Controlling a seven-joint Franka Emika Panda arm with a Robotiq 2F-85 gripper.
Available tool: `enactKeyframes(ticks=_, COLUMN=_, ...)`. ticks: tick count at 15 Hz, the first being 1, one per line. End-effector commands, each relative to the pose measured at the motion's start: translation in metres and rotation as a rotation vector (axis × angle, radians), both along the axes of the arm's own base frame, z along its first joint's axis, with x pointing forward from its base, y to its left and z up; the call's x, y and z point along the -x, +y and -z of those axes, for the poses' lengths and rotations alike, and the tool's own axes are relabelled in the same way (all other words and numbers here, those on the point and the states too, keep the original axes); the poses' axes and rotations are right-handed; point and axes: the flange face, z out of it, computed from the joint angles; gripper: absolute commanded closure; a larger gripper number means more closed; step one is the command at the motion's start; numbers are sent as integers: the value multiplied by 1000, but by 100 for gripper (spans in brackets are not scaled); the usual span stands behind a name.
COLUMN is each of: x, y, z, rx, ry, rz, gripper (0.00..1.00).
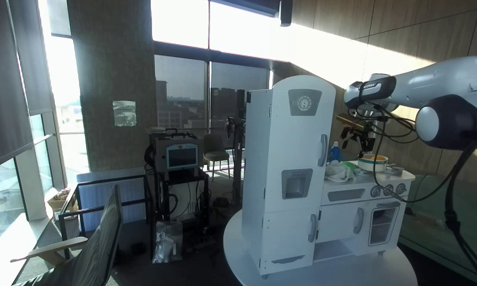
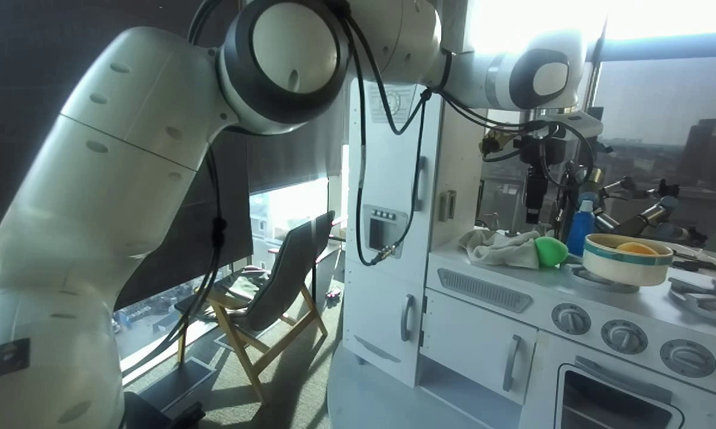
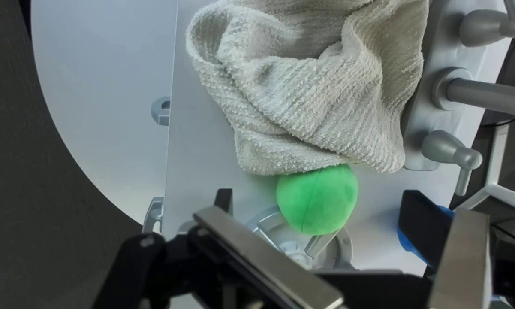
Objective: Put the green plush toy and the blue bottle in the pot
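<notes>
A green toy (image 3: 317,199) lies on the pale worktop (image 3: 197,163), one side against a crumpled white towel (image 3: 300,107), the other hiding part of a grey burner (image 3: 291,248). The claw (image 3: 323,210) is spread wide, its fingers (image 3: 422,225) apart from the toy; one partly covers a blue bottle (image 3: 406,245). A grey tap (image 3: 450,92) stands beside the towel.

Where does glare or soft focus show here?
In both exterior views, the upper window glass is burnt out to white; in an exterior view, the wood-panelled wall carries a glaring band; in the wrist view, the near black-and-metal jaws look slightly soft, while the crumpled off-white cloth looks sharp.
</notes>
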Motion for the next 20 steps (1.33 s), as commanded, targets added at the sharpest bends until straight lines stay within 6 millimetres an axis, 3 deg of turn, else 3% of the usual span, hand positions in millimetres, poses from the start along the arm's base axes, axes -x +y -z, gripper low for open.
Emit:
enactKeyframes(ticks=1, x=-24, y=-18, z=10, rx=-7, ry=-60, rz=49, gripper=0)
enactKeyframes(ticks=8, x=-53, y=-39, z=29, rx=77, ry=-131, rz=131, gripper=0)
enactKeyframes(ticks=16, x=-44, y=-49, z=38, rx=117, ry=-33, rz=179, gripper=0)
enactKeyframes(ticks=20, x=-43, y=-44, z=48, rx=88, ry=-6, rz=167, gripper=0)
